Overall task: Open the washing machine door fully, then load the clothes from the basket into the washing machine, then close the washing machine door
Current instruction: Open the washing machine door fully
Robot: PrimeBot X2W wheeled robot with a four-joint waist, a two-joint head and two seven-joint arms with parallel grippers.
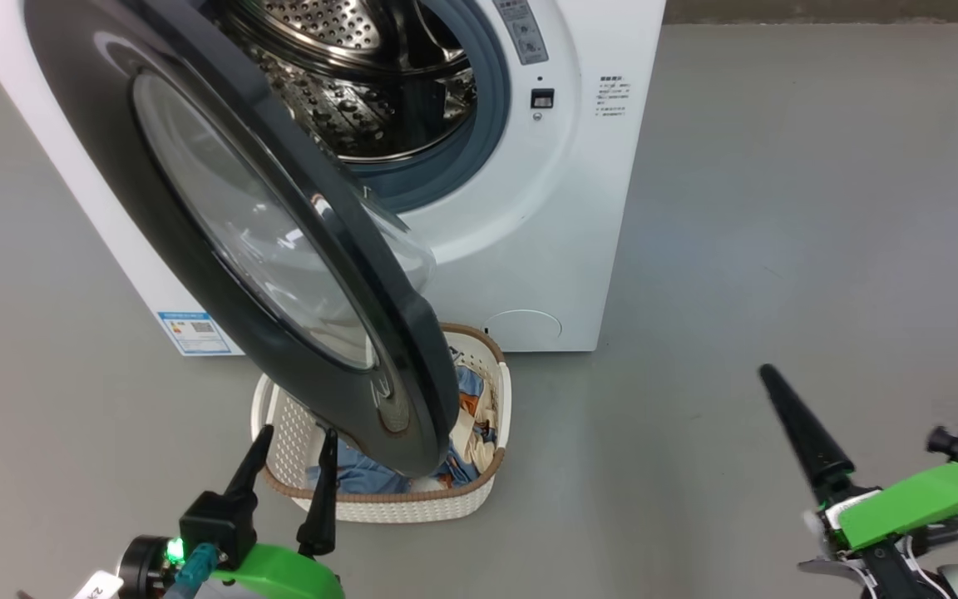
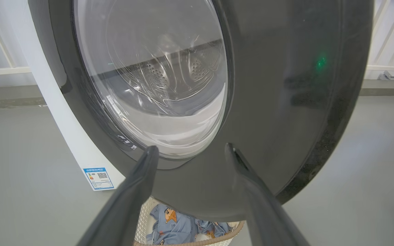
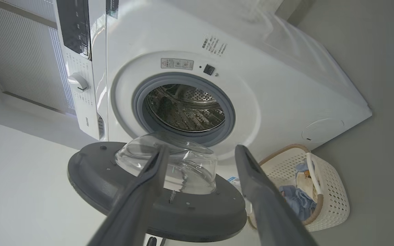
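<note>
Head view: the door (image 1: 279, 249) hangs half open, its lower rim over the basket (image 1: 412, 506) of blue clothes (image 1: 362, 478); bare floor (image 1: 778, 208) lies to the right. The left gripper (image 1: 298, 431), fingers apart, sits beside that rim. Left wrist view: the glossy door is close ahead. Right wrist view: the right gripper (image 3: 202, 148), fingers apart, faces the drum (image 3: 186, 109).

The washing machine (image 1: 579, 208) is seen standing on the grey floor (image 1: 778, 208), its steel drum (image 1: 346, 100) exposed. The washing machine door (image 1: 254, 225) is found swung partly open, its lower edge overhanging the basket (image 1: 412, 507), which is set on the floor just before the machine. The clothes (image 1: 362, 476) are contained in the basket, partly hidden by the door. The left gripper (image 1: 298, 433) is seen with fingers spread, tips near the basket's rim. One finger of the right gripper (image 1: 803, 433) is observed, well apart from the basket.
</note>
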